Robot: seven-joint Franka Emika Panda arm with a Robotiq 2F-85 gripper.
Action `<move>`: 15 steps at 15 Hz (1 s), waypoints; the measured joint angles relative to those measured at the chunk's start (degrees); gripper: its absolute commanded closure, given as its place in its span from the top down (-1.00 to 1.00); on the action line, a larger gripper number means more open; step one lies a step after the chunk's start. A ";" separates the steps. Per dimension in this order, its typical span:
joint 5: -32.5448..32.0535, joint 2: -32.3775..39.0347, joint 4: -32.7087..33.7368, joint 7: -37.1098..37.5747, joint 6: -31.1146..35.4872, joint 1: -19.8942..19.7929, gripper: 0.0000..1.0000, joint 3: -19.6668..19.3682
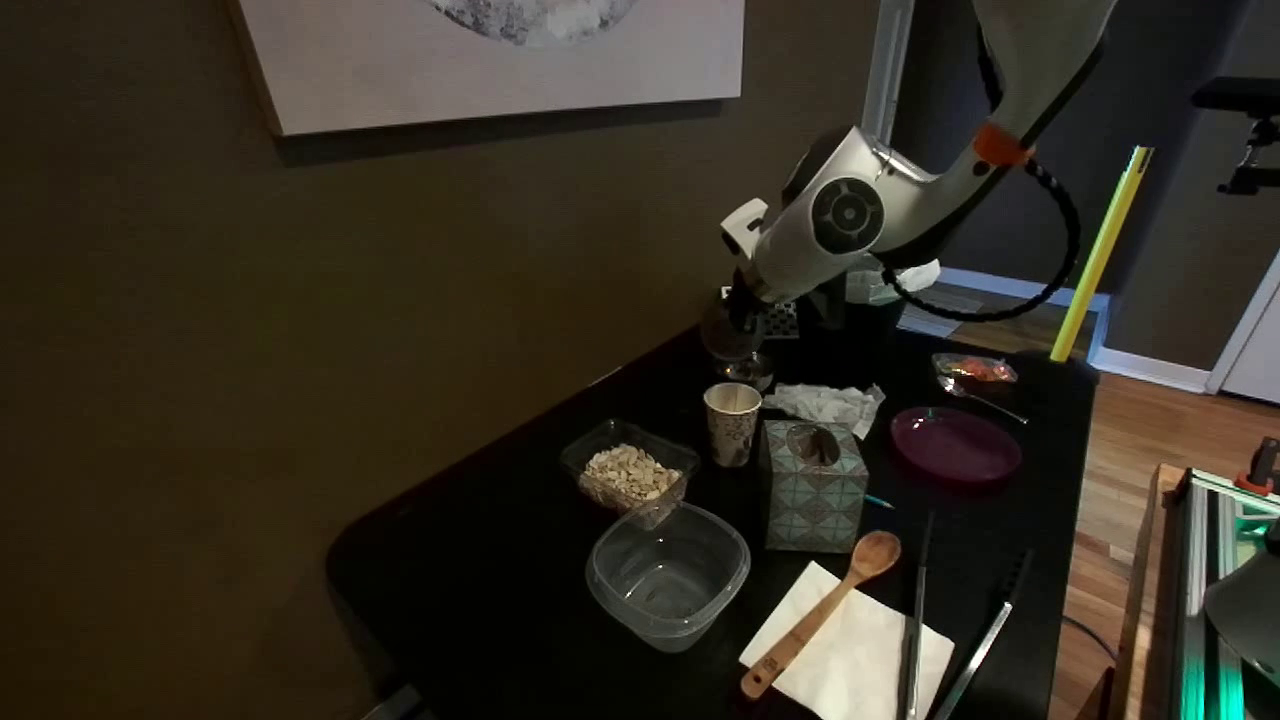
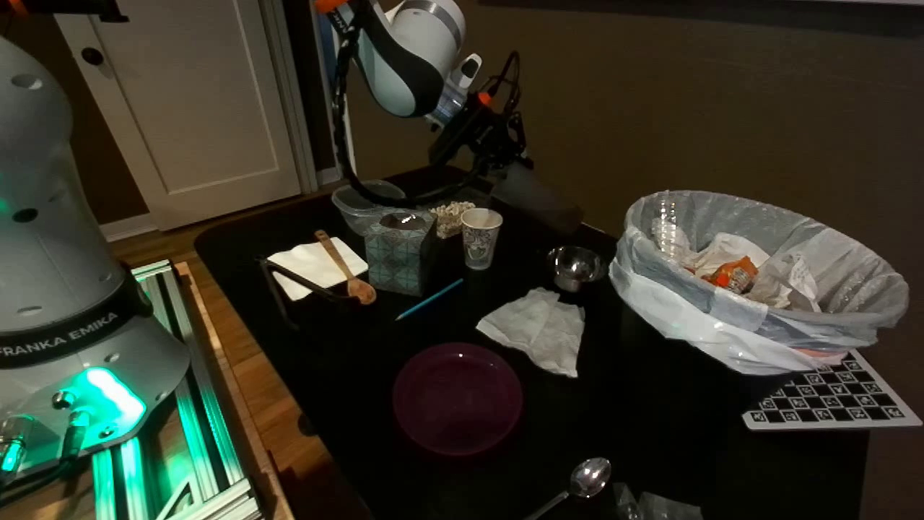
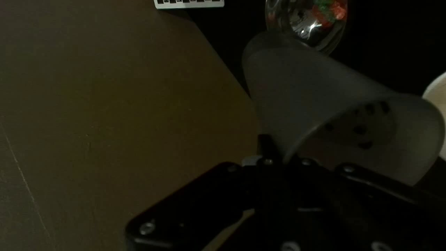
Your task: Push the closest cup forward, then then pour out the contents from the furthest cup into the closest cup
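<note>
The end effector point(image 3: 283, 158) is clamped on a grey cup point(image 3: 303, 78), pinching it at the rim, with the cup tilted and close to the wall point(image 1: 450, 300). In the wrist view, small dark pieces point(image 3: 360, 130) show inside it. A patterned paper cup point(image 1: 733, 430) stands upright on the desk point(image 1: 480, 580), near the grey cup but apart from it, making 2 cups in view. In an exterior view, a clear tray point(image 1: 577, 462) of pale flakes point(image 1: 630, 475) sits to its left, a tissue box point(image 1: 815, 495) to its right and nearer, and a metal bowl point(image 1: 748, 377) beyond it. A clear plastic container point(image 1: 665, 635) stands just nearer than the tray, and a wooden spoon point(image 1: 812, 622) lies across a white napkin point(image 1: 860, 655). In an exterior view, a purple plate point(image 2: 458, 401) lies nearer than the paper cup, a blue pencil point(image 2: 431, 299) between plate and tissue box, and a bag-lined bin point(image 2: 671, 303) stands at the right.
</note>
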 measured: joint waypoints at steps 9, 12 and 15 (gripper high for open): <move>-2.87 0.00 -1.27 2.68 -3.70 1.19 -0.97 0.60; -3.85 0.00 -1.61 3.49 -5.11 1.54 -0.97 1.00; -5.29 -0.48 -2.23 3.51 -11.11 -5.98 -0.97 10.98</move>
